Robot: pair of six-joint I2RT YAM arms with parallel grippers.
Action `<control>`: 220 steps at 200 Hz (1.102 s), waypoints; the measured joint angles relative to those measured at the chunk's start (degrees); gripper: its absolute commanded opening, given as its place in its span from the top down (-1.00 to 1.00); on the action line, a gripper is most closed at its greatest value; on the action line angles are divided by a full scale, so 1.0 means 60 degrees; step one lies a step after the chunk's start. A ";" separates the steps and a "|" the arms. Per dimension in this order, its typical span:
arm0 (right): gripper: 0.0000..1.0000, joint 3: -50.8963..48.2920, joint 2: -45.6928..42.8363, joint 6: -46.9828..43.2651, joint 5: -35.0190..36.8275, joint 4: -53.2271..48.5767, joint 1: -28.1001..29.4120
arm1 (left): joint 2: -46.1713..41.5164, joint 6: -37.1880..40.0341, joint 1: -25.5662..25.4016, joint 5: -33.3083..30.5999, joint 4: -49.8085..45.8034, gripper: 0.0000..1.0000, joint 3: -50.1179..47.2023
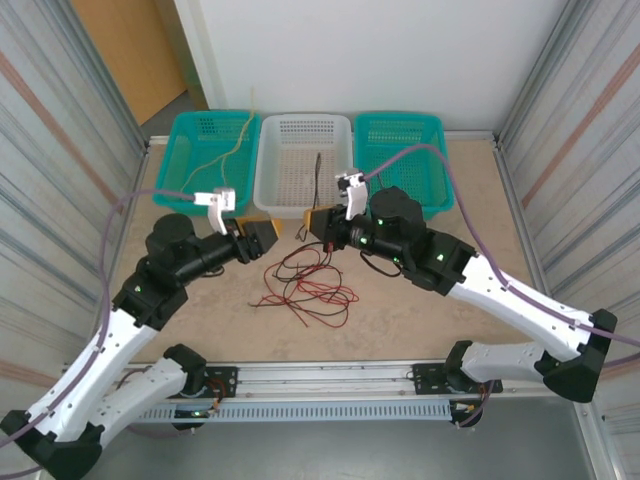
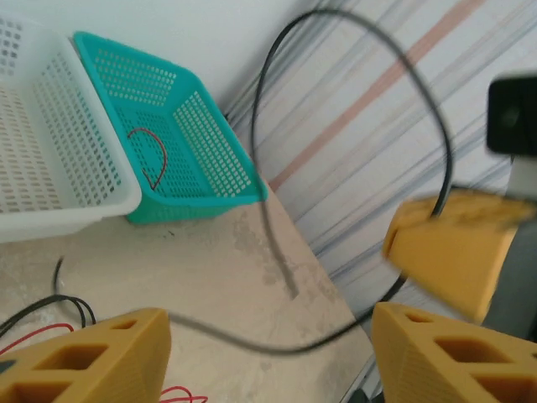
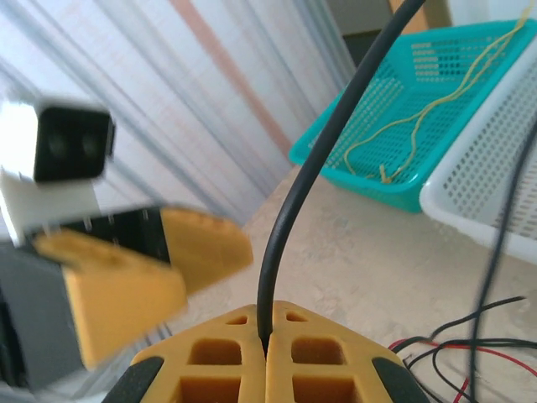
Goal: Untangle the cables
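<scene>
Clearly the right pincer [image 3: 267, 340] is clenched on a black cable [image 3: 289, 193], which rises from between its yellow fingers [image 3: 336, 334]. Opposite it, the left pincer [image 2: 268, 344] stands released, its fingers well apart, and the same cable loops loosely through the gap. Below both, a tangle of red and black cables [image 1: 308, 285] lies on the beige worktop [image 1: 420, 320]. A yellowish cable [image 1: 228, 150] lies in the left teal basket [image 1: 168, 150]. The white basket [image 1: 268, 150] is empty, and a red cable [image 2: 151, 155] lies in the right teal basket [image 2: 210, 143].
</scene>
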 measured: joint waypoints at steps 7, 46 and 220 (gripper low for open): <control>1.00 -0.0007 -0.0058 0.0069 0.0000 -0.0004 -0.0069 | -0.0066 0.0069 -0.0262 -0.0029 0.0193 -0.22 -0.0317; 1.00 -0.0007 -0.0157 0.0441 -0.0084 -0.0007 -0.0215 | 0.0120 0.1231 -0.2080 -0.0616 0.0707 0.00 -0.0798; 1.00 -0.0007 -0.0084 0.0838 -0.0801 0.0000 -0.0211 | 0.1457 0.4561 -0.2503 -0.1763 0.1122 0.37 0.0058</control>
